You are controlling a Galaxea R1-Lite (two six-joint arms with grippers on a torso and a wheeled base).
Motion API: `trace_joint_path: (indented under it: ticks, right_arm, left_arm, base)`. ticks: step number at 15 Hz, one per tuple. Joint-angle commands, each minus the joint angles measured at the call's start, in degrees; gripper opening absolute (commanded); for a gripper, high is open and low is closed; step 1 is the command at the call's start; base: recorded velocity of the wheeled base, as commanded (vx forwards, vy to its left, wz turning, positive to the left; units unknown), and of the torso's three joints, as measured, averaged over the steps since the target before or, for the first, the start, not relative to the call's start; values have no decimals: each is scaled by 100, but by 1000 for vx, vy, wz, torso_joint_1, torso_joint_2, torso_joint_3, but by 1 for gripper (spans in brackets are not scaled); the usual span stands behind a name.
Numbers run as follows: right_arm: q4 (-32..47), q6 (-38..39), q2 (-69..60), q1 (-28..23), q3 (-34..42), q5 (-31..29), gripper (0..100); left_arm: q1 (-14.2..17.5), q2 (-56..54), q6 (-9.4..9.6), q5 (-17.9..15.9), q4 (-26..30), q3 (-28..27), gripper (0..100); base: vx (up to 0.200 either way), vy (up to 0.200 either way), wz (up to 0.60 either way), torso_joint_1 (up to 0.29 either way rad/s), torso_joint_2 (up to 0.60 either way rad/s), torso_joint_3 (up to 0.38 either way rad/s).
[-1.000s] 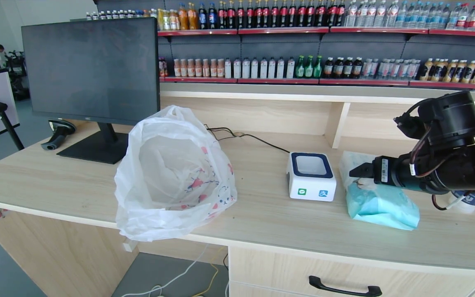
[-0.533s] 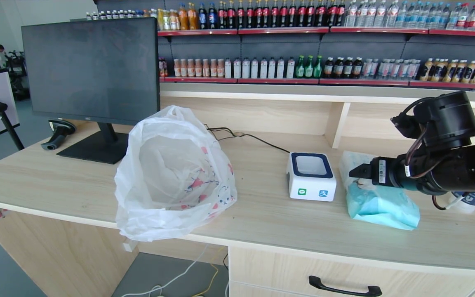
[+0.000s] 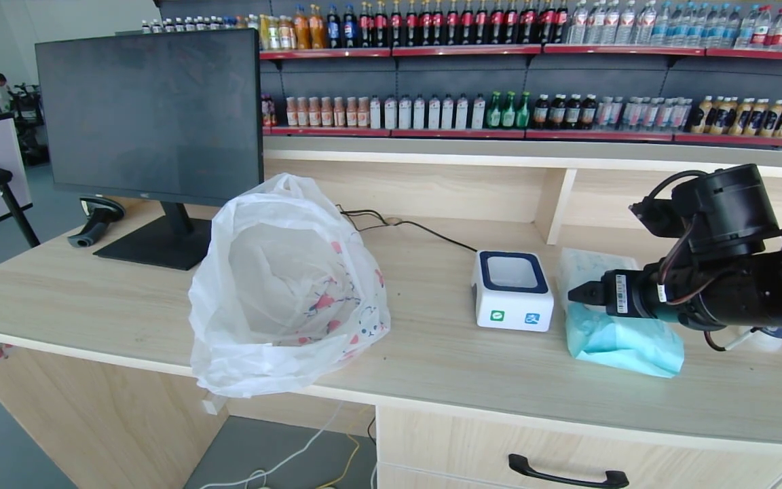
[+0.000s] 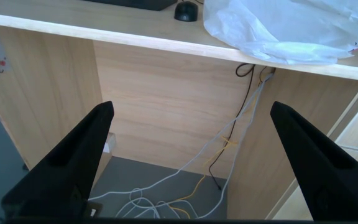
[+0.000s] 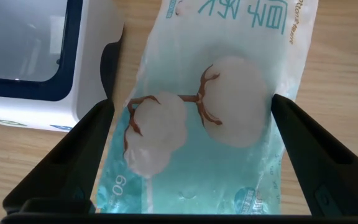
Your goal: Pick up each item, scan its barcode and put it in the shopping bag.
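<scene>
Right jaws: released, spread wide, one finger either side of the teal soft tissue pack (image 5: 210,137). They are not clamped on it. The pack lies flat on the worktop (image 3: 432,360), just right of the white box scanner (image 3: 513,291), near edge almost touching it.

Why this pose: the arm comes in from the right with the gripper tilted well down, so the jaws straddle the pack across its narrow width. I judge that's the only span a soft pack gives me. I can't tell if the fingertips are down at worktop level yet.

Step in hand, as I read it: pre-grasp on the first item. Nothing is visibly in the shopping bag (image 3: 289,292), which stands mouth-up left of the scanner, so the scan-then-drop path is a short sweep left.

Risks:
- film crumples or slips on closing
- I see no barcode on the top face; it may be underneath and need a flip over the scanner window

Left jaws: released, parked below the worktop edge in front of the cabinet, under the bag, out of the way.

A white-and-blue item (image 3: 768,336) sits behind my right wrist, mostly hidden.
</scene>
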Motion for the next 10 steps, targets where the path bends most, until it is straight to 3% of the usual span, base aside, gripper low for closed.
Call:
trace_joint_path:
  ticks: [1, 10]
  right_arm:
    - [3, 8, 58, 21, 4, 10, 100]
    - [47, -10, 128, 21, 39, 370, 100]
  left_arm:
    - [1, 6, -1, 1, 4, 1, 100]
    - [1, 6, -1, 1, 4, 1, 100]
  base:
    - [0, 0, 0, 0, 0, 0]
    - [0, 0, 0, 0, 0, 0]
